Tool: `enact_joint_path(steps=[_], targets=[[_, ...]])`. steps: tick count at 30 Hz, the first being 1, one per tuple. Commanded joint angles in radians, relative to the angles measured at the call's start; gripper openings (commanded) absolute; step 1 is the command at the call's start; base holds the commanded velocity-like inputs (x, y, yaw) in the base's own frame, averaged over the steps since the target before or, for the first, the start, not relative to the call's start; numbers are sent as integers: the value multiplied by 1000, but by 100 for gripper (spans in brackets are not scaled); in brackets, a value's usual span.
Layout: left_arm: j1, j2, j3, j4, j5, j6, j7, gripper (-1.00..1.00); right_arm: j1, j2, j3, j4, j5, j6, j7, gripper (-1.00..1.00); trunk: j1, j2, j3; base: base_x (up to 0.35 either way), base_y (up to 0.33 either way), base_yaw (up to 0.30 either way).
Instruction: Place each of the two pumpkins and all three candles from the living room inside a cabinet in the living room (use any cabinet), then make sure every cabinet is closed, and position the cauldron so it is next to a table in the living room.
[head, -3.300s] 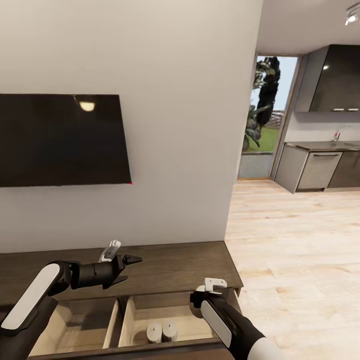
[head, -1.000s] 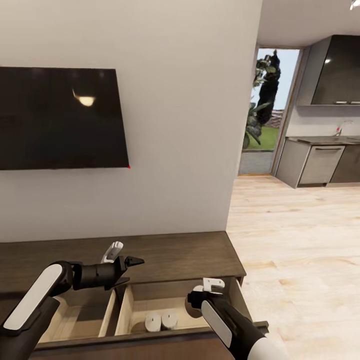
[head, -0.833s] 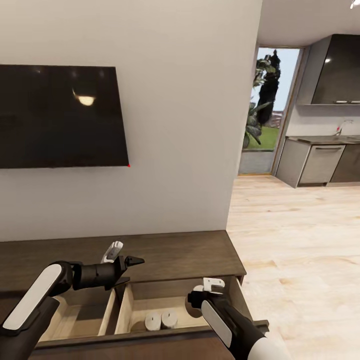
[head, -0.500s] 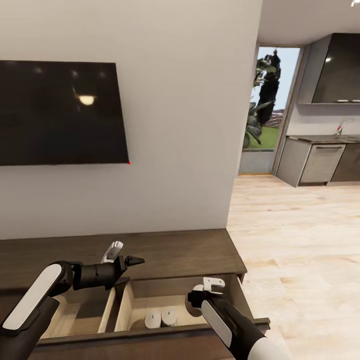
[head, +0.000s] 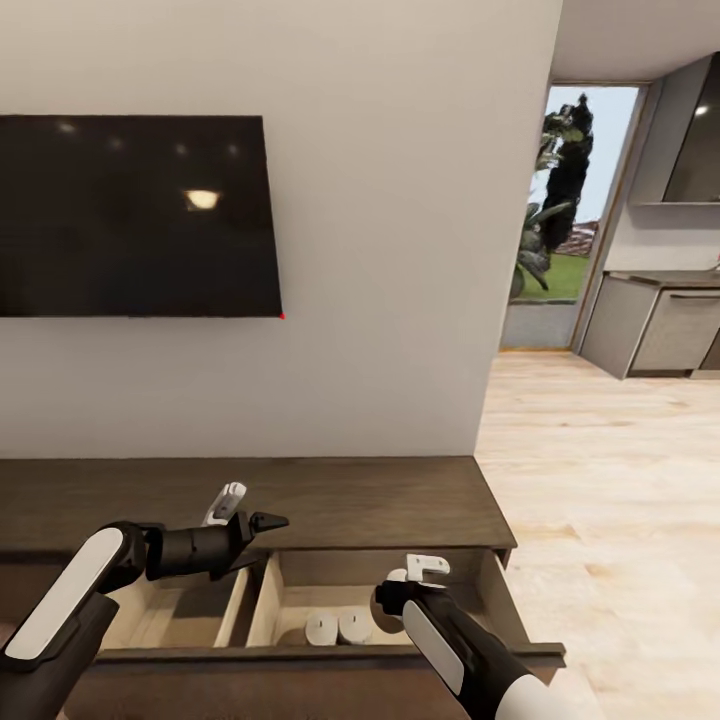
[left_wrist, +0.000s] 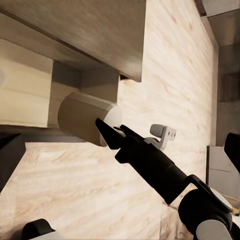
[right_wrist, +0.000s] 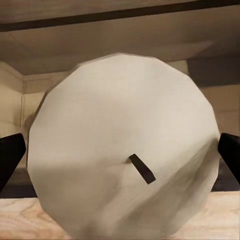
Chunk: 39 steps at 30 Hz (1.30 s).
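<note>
Right pincer (left_wrist: 107, 131): yours, clamped on a pale faceted candle (right_wrist: 122, 145), dark wick showing.
Left pincer (head: 262, 530): yours, fingers apart.
Cabinet (head: 400, 495): dark wood-grain, drawer open, two candles (head: 338, 627) inside.

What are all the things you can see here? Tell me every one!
Candles in the drawer: two, whitish, side by side in the open right compartment.
Held candle: one, whitish, between the right gripper's fingers above the drawer.
Cabinet: one, dark brown wood, against the wall, drawers pulled open.
TV: one, black, on the wall above the cabinet.
Floor: light wood planks, to the right.
Kitchen units: grey, far right.
Plants: green, outside the doorway.
Left gripper: black, above the cabinet's open drawers.
Right gripper: black, over the right compartment.
</note>
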Motion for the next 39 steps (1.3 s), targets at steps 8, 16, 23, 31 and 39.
enact_joint_path(steps=[8, 16, 23, 31, 39], targets=[[-1, 0, -2, -1, 10, -1, 10, 100, -1, -1, 4, -2, -8, 2, -7, -100, 0, -1, -1, 0, 0, 56], [-1, 0, -4, -2, 10, -1, 10, 100, -1, -1, 4, -2, -8, 2, -7, -100, 0, -1, -1, 73, 0, 1], [-1, 0, -4, -2, 10, -1, 10, 100, -1, -1, 4, -2, -8, 2, -5, -100, 0, -1, -1, 46, 0, 0], [-1, -1, -4, 0, 11, -1, 10, 100, -1, -1, 3, 1, -10, 9, -8, -100, 0, -1, -1, 67, 0, 0], [-1, 0, -4, 1, 10, -1, 11, 100, -20, -4, -4, 68, -11, 12, -43, -100, 0, -1, -1, 3, 0, 0]])
